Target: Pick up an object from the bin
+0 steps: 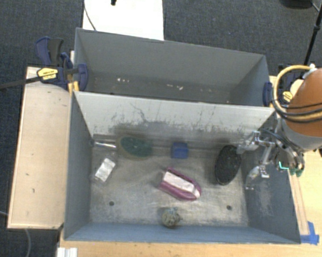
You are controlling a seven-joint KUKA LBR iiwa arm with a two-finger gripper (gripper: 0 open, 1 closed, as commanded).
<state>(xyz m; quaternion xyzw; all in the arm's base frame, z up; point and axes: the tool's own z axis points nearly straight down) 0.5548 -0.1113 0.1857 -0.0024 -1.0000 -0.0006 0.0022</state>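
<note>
The gripper [258, 164] hangs low at the right end of the bin [168, 112], close over the sloping right wall. How wide it stands I cannot tell, since its metal parts are hard to tell from the grey behind, and nothing is seen held in it. Nearest to it is a black oval lump [227, 164], just beside it to the left and near the back wall; that looks the likeliest thing to pick (a guess from nearness alone). Farther off lie a small blue block [180, 150], a dark green flat piece [136, 146], a pink-and-white packet [180, 185], a speckled grey ball [170, 216] and a pale wrapped bit [105, 169], all well apart. Two risks stand out — the rounded black lump may slip out sideways from an off-centre pinch, or the gripper may scrape the slanted wall if it descends so near it.
</note>
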